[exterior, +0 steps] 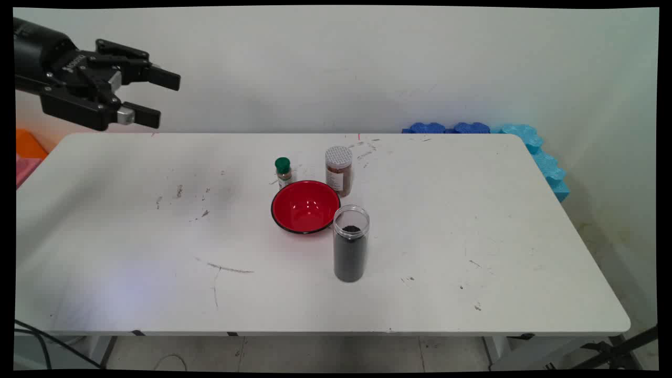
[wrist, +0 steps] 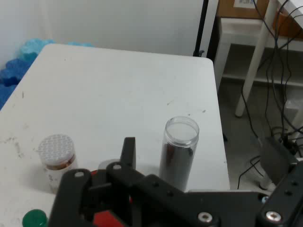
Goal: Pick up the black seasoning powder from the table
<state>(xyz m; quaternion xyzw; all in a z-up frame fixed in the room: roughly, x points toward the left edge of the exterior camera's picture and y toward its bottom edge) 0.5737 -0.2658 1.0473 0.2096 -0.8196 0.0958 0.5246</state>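
Note:
My gripper [exterior: 164, 100] hangs open and empty high at the upper left, above the table's far left corner and well away from everything. A red bowl [exterior: 305, 206] sits mid-table. Just right of it stands a tall clear jar [exterior: 350, 243] without a lid, part filled with dark powder. Behind the bowl stand a small green-capped spice bottle [exterior: 283, 172] and a wider jar [exterior: 338, 170] with a perforated silver lid and brown contents. From the hand view I see the clear jar [wrist: 179, 152], the silver-lidded jar [wrist: 57, 160], the green cap [wrist: 34, 219] and a sliver of the bowl [wrist: 102, 218] behind the linkage.
The white table [exterior: 472, 236] carries scuff marks. Blue foam blocks [exterior: 525, 147] lie past its far right corner. Orange and pink items [exterior: 26, 152] sit off the left edge. In the hand view, white furniture [wrist: 255, 52] and hanging cables stand beyond the table.

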